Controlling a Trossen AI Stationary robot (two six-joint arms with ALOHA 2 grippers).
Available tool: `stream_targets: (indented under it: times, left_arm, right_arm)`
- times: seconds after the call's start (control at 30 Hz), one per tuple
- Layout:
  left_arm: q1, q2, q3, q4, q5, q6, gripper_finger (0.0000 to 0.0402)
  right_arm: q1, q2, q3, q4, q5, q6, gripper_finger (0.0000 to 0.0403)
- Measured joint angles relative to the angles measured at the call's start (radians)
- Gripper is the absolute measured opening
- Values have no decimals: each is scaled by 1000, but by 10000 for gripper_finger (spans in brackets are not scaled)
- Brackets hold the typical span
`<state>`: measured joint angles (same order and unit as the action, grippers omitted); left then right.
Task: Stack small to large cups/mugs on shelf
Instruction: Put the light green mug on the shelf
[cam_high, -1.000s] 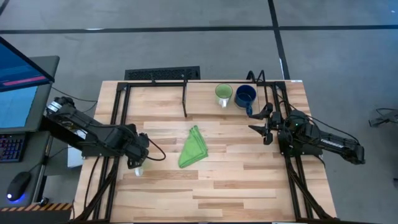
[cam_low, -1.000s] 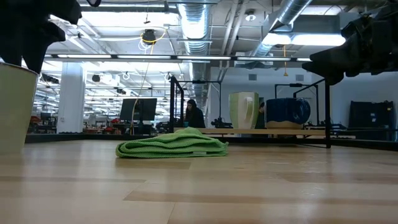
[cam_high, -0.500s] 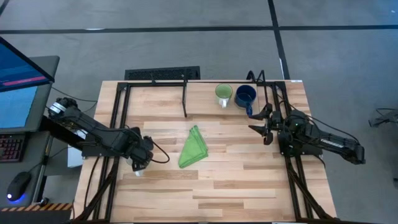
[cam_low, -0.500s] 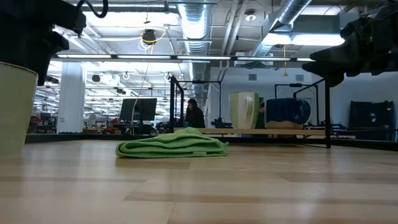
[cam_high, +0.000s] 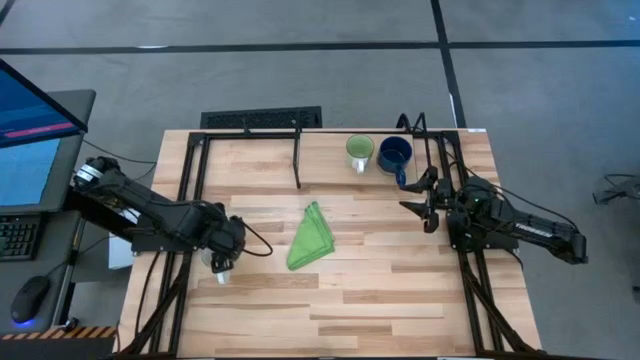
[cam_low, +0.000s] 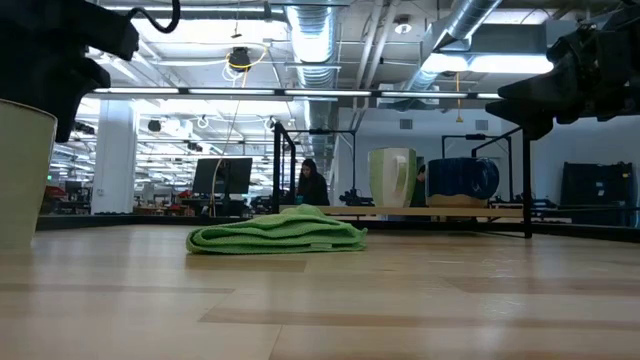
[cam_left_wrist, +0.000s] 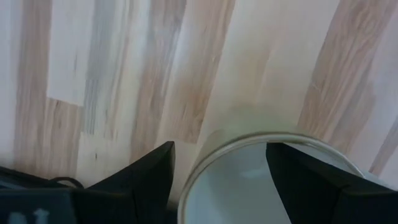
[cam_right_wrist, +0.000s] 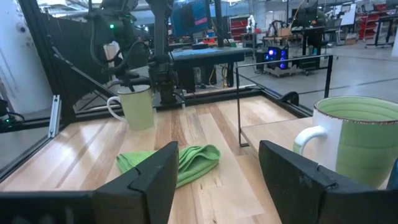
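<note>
Left pincer (cam_high: 220, 262) lower over white mug (cam_left_wrist: 267, 177)

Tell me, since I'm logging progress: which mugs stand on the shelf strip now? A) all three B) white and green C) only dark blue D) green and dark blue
D: the light green mug and dark blue mug stand side by side on the shelf; the white mug is under the left gripper.

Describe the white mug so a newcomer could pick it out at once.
Start at the wooden table and go to its left side, away from the shelf where the light green mug and dark blue mug stand. The white mug stands upright there, left of the folded green cloth, directly under the left gripper. It is the only mug there and stands alone.
</note>
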<state>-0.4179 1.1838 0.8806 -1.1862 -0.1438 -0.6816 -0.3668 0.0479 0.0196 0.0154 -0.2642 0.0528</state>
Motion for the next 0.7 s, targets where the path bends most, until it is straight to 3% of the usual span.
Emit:
stream_targets:
  times: [0.7]
  left_arm:
    - [4,-26,-19,-2,-12,-33,245]
  right_arm:
    - [0,19,0,0,0,0,246]
